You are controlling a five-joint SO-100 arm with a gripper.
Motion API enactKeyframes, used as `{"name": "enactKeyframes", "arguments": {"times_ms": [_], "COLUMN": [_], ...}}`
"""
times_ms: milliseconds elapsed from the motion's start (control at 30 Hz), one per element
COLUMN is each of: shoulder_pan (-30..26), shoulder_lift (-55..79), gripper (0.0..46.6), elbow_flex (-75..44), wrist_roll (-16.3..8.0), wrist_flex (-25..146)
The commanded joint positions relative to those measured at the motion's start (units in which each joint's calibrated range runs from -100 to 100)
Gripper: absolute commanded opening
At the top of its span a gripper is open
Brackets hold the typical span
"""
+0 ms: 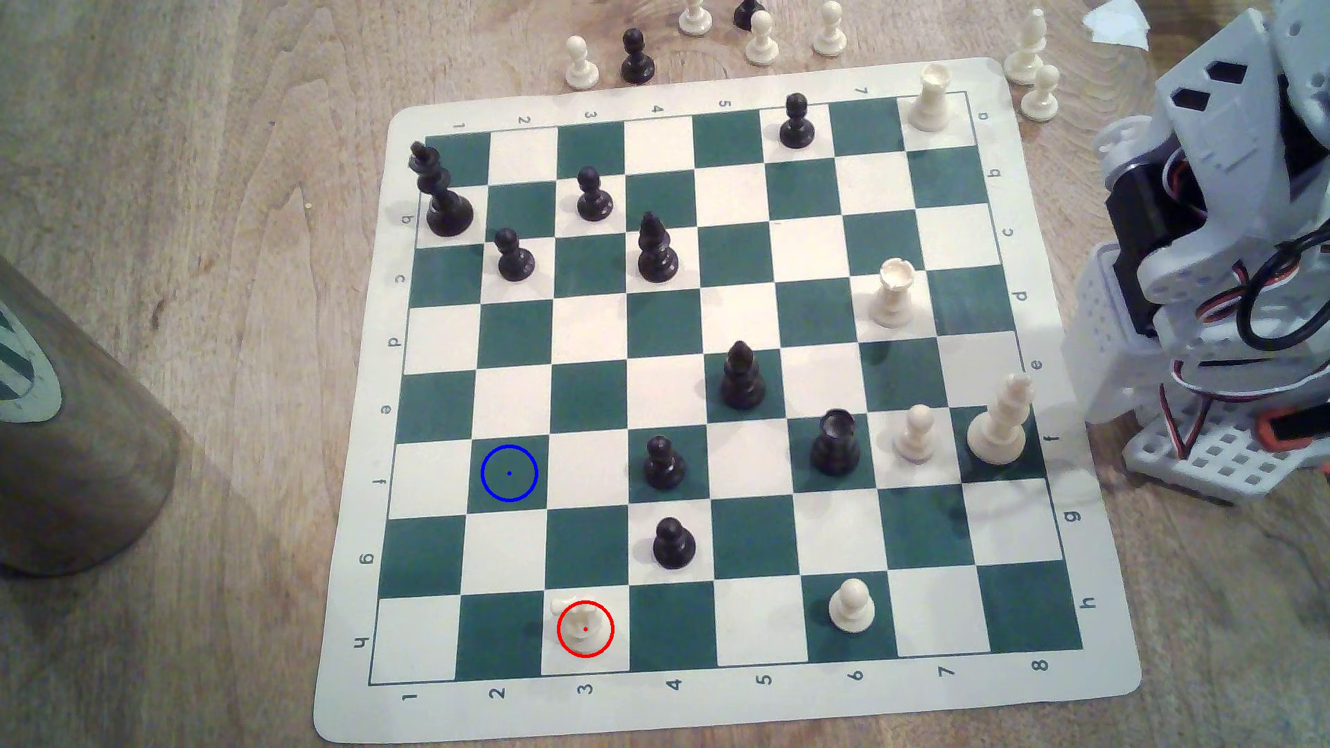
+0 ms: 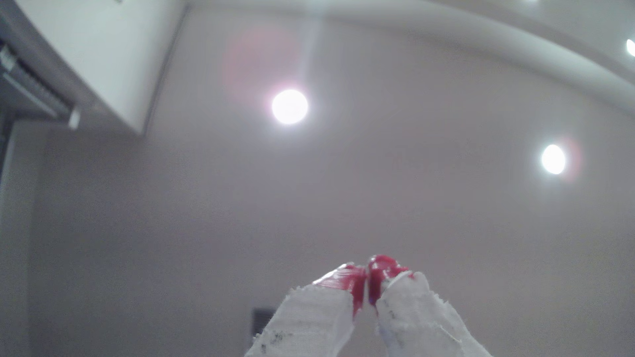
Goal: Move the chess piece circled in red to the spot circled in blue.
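A wooden counter (image 1: 216, 216) with swirling grain carries a flexible green-and-cream chess mat (image 1: 720, 708), its corners rounded. The white plastic arm (image 1: 1216, 288) stands folded at the exterior view's right edge. The cream knight-like piece (image 1: 580, 624), ringed red, sits on a cream square at lower centre; the blue-ringed green square (image 1: 509, 472) lies up-left. The red-tipped, cloth-wrapped hand (image 2: 367, 271) points at a lit ceiling (image 2: 378, 188), tips pressed together.
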Motion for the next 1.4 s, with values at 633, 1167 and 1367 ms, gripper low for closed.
{"name": "enactKeyframes", "arguments": {"times_ms": [633, 1167, 1367], "shoulder_pan": [-4.5, -9.4, -13.9], "shoulder_lift": [-0.1, 16.2, 35.5], "gripper": [0.1, 0.1, 0.7], "elbow_flex": [-21.1, -45.8, -61.5], "wrist_roll": [-0.2, -5.4, -7.3], "wrist_flex": [62.2, 121.0, 144.2]}}
